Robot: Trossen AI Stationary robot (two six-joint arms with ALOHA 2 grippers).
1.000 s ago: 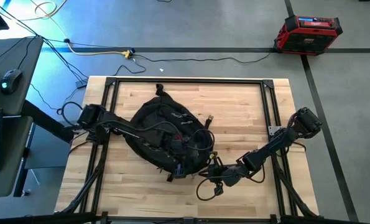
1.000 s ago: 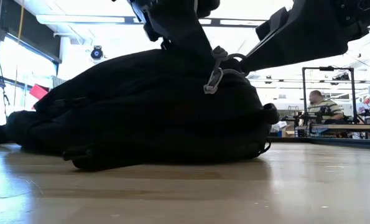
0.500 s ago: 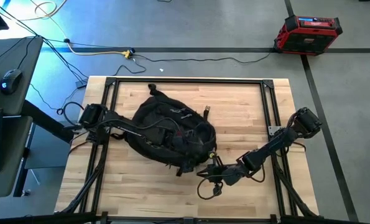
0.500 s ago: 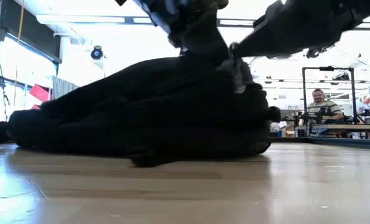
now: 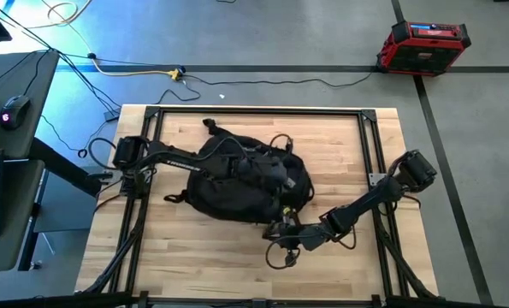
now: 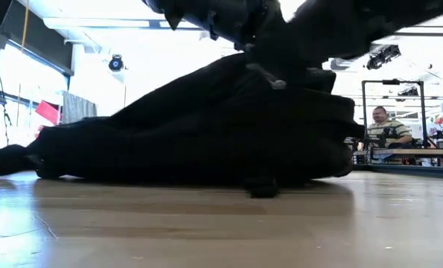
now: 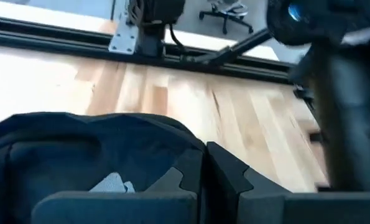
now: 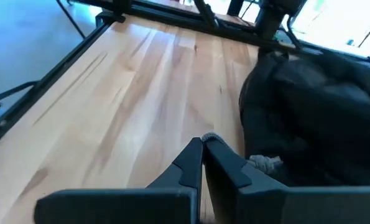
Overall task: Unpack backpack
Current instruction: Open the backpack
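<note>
Lying on the counter [image 5: 340, 145], the backpack [image 5: 245, 184] has both clenched pincers at it, left pincer [image 7: 203, 163] apparently pinching fabric, right pincer [image 8: 202, 149] at its edge

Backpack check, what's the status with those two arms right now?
Left gripper jaws shut, over the backpack. Right gripper jaws shut at its near edge, beside a cord pull. Backpack lies mid-table, nothing unpacked in sight.

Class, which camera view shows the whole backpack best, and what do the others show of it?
The high view: the backpack lies on the table, outline partly covered by the arms. The low view gives only a dark side silhouette. The left wrist view shows one fabric edge, the right wrist view one side with a grey cord.
</note>
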